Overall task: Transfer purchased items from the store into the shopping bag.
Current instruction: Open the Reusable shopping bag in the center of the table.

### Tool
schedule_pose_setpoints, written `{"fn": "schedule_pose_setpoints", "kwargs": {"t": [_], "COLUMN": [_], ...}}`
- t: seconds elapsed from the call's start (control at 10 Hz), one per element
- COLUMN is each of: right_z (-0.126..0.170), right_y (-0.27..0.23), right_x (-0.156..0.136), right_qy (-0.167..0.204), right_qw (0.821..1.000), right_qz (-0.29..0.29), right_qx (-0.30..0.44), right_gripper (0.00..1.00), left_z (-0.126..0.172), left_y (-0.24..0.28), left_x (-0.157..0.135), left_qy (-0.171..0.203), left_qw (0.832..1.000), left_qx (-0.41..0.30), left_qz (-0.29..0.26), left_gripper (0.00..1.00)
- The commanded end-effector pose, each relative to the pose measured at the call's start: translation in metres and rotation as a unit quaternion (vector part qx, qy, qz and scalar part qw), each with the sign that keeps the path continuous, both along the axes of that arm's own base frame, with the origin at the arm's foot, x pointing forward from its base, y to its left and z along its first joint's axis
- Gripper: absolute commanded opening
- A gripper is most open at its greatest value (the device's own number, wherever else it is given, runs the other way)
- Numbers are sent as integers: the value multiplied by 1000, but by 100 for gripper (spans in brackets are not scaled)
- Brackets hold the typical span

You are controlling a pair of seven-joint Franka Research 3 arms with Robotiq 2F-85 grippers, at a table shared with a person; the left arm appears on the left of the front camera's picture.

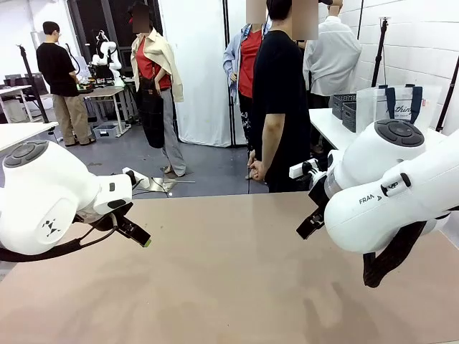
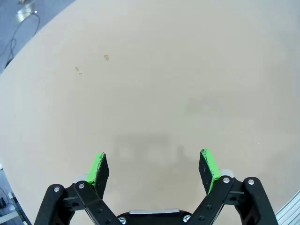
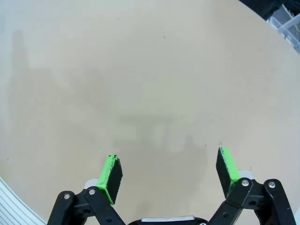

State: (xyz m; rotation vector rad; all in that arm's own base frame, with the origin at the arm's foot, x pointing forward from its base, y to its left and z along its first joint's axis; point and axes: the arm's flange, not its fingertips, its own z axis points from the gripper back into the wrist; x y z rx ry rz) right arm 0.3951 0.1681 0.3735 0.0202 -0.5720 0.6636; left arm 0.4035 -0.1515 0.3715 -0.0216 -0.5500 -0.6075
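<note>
Table (image 1: 229, 287) matt tan, smooth (a few small specks). Arm shells (image 1: 401, 193) glossy white plastic. Left gripper (image 2: 152, 161) matt black, pads (image 2: 99, 166) green, dull. Shopping bag (image 1: 369, 107) translucent plastic; basket (image 1: 343, 104) dark grey plastic.

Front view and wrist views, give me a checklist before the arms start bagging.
1. Left gripper open, nothing between its pads: ok.
2. Right gripper open, nothing held: ok.
3. Shopping bag within reach on the brown table: not ok, it stands on the white side table behind the right arm.
4. Basket on the brown table: not ok, it sits beside the bag.
5. Purchased items located: cannot tell.
6. Person ready to hand things over: cannot tell, standing at the far edge, hands down.
</note>
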Motion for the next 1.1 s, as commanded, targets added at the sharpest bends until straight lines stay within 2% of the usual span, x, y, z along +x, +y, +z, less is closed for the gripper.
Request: {"fn": "schedule_pose_setpoints", "kwargs": {"t": [0.0,1.0], "right_z": [0,0], "right_y": [0,0], "right_x": [0,0], "right_qy": [0,0], "right_qw": [1000,1000], "right_qz": [0,0], "right_qx": [0,0], "right_gripper": [100,100], "left_z": [0,0], "left_y": [1,1], "left_x": [0,0], "left_qy": [0,0], "left_qw": [1000,1000], "left_qx": [0,0], "left_qz": [1,1], "left_gripper": [100,100]}}
